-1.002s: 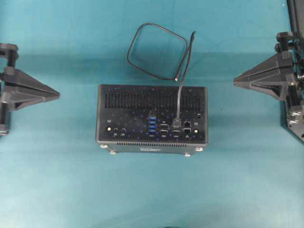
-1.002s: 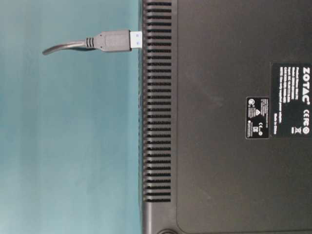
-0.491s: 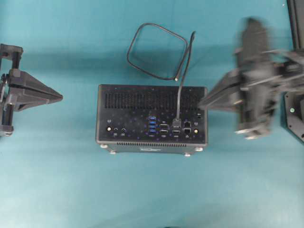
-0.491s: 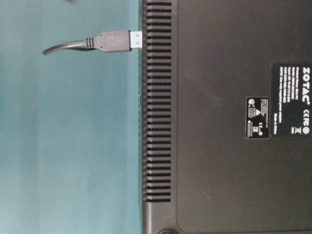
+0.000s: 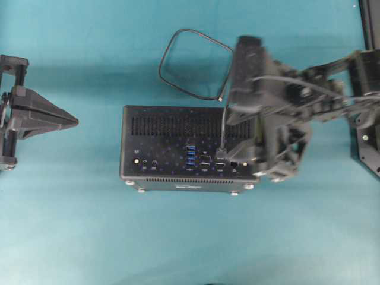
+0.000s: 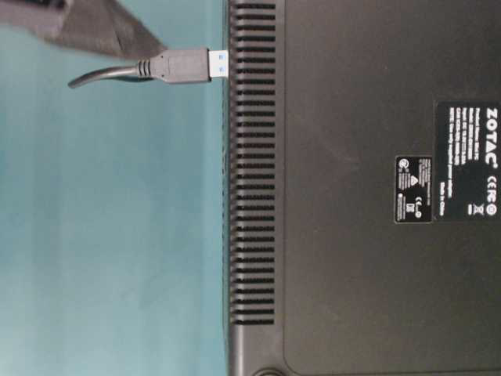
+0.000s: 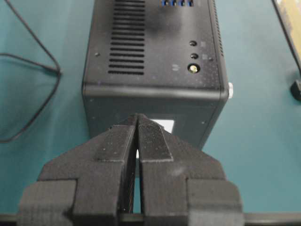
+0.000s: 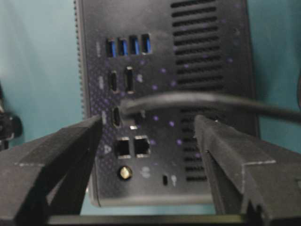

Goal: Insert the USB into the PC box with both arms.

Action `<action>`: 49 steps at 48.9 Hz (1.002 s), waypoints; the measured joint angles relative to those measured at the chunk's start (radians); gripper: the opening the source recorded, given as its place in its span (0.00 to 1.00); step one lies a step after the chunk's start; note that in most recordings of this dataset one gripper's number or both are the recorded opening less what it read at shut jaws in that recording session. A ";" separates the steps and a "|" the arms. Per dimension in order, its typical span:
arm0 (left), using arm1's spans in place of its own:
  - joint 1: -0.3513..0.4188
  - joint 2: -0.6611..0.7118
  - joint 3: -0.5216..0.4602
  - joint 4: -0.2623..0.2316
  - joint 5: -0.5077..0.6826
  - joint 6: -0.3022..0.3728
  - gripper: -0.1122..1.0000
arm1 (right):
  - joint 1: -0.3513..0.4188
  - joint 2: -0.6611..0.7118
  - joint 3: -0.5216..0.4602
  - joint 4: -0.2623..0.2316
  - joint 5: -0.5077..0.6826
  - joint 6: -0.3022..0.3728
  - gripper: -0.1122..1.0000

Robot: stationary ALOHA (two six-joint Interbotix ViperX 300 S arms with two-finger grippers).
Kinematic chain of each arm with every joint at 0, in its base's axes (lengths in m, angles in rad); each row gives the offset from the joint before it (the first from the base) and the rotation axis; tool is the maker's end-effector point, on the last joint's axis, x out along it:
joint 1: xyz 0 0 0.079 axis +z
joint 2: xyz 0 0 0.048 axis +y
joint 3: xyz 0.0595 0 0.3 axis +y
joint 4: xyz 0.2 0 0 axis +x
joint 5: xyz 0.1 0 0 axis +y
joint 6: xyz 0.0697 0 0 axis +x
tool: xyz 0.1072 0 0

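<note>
Black PC box (image 5: 190,148) sits mid tabletop (image 5: 89,237), USB (image 6: 184,66) plug at its port face. Right hand (image 8: 148,129) spread wide over plug; left hand (image 7: 137,123) pressed together nr box's left side.

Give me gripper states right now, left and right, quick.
Left gripper: closed, empty, just short of the PC box.
Right gripper: open, holding nothing, jaws either side of the USB cable above the box.

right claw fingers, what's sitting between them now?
In the right wrist view the open right claw straddles the USB plug and its cable, lying over the PC box; neither finger touches it.
</note>
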 measured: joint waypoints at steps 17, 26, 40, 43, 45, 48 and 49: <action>0.000 -0.005 0.000 0.000 -0.002 0.000 0.10 | 0.009 0.049 -0.009 -0.002 -0.008 0.000 0.80; 0.000 -0.005 0.000 0.000 0.000 0.000 0.10 | 0.011 0.057 -0.011 -0.006 -0.008 0.000 0.75; 0.002 -0.006 0.002 -0.002 0.000 0.000 0.10 | 0.014 0.057 -0.020 -0.006 -0.008 0.000 0.67; 0.000 -0.006 0.000 -0.002 0.000 0.000 0.10 | 0.014 0.057 -0.021 -0.006 -0.008 0.000 0.64; 0.000 -0.006 0.000 0.000 0.000 0.000 0.10 | 0.015 0.057 -0.023 -0.006 -0.008 0.000 0.62; 0.002 -0.006 0.002 0.000 0.000 0.000 0.10 | 0.015 0.057 -0.023 -0.006 -0.009 0.000 0.58; 0.000 -0.006 0.002 -0.002 -0.002 0.000 0.10 | 0.017 0.057 -0.025 -0.006 -0.009 -0.002 0.57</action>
